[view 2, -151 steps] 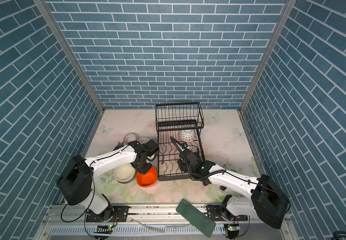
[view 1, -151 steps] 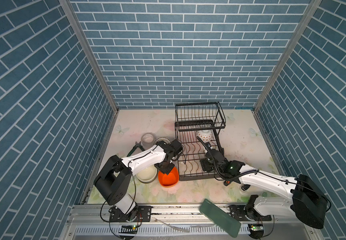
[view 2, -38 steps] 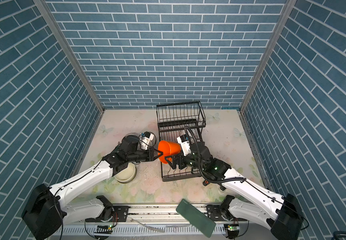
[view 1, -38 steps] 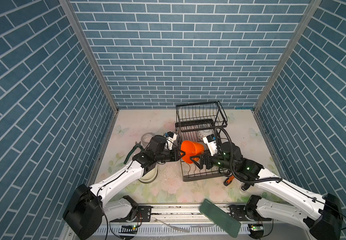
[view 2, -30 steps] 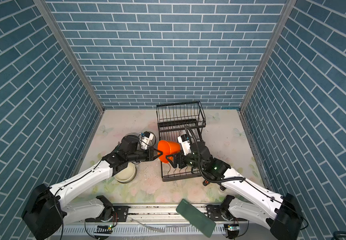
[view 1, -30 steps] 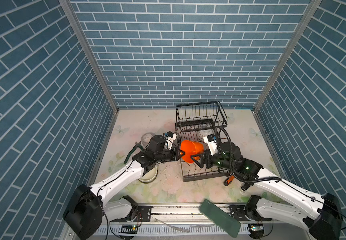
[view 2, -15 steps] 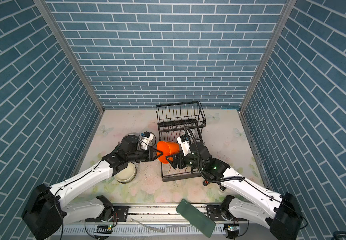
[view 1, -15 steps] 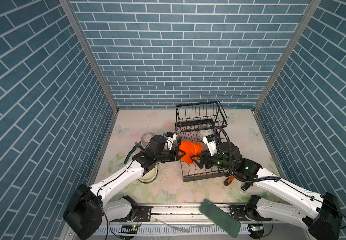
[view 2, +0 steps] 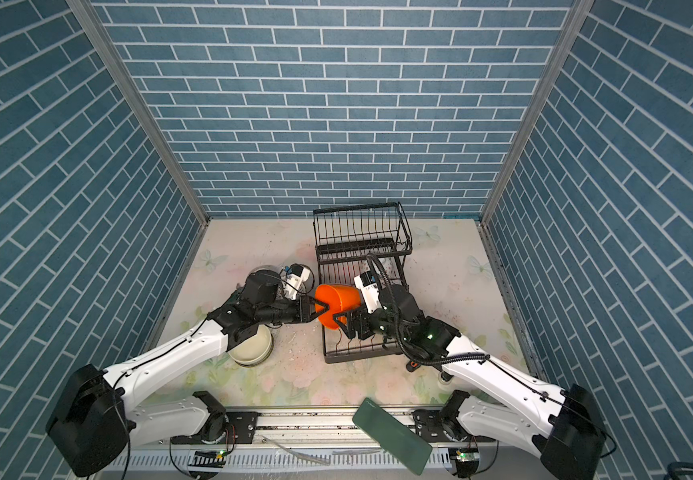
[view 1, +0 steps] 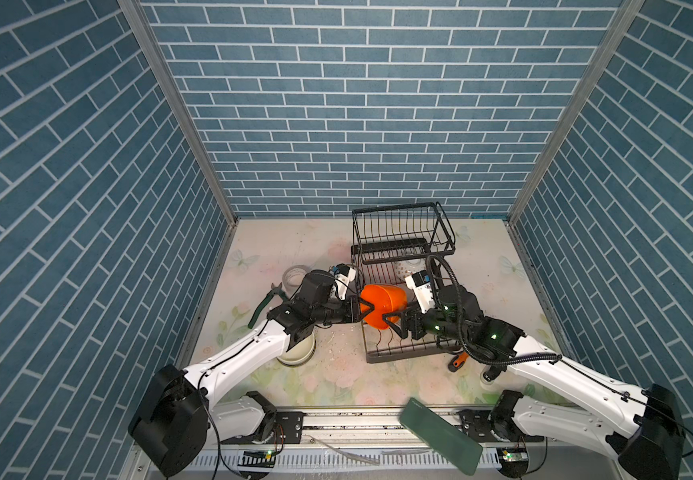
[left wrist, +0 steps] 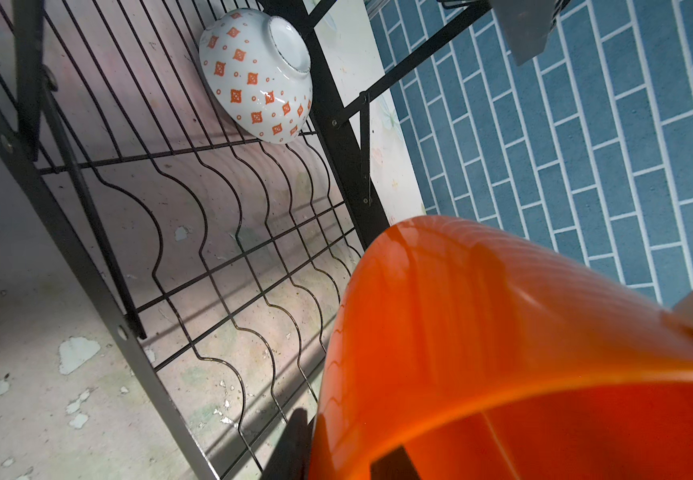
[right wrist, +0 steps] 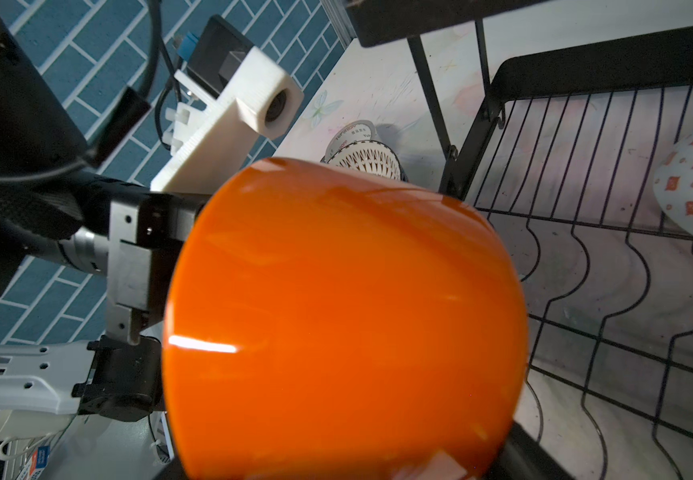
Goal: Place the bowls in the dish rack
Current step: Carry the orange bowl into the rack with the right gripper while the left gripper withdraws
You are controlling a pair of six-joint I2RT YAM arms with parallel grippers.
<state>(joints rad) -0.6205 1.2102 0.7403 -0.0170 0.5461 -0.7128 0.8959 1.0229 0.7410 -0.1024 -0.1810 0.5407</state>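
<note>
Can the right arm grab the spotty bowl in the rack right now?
Probably not yet. The right pincer seems to be holding the orange bowl, so it has no free grip. The spotty bowl lies close by, on the lower tier of the dish rack.

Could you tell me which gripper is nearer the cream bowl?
Left: the left gripper sits just past the cream bowl; the right gripper is farther, over the dish rack.
</note>
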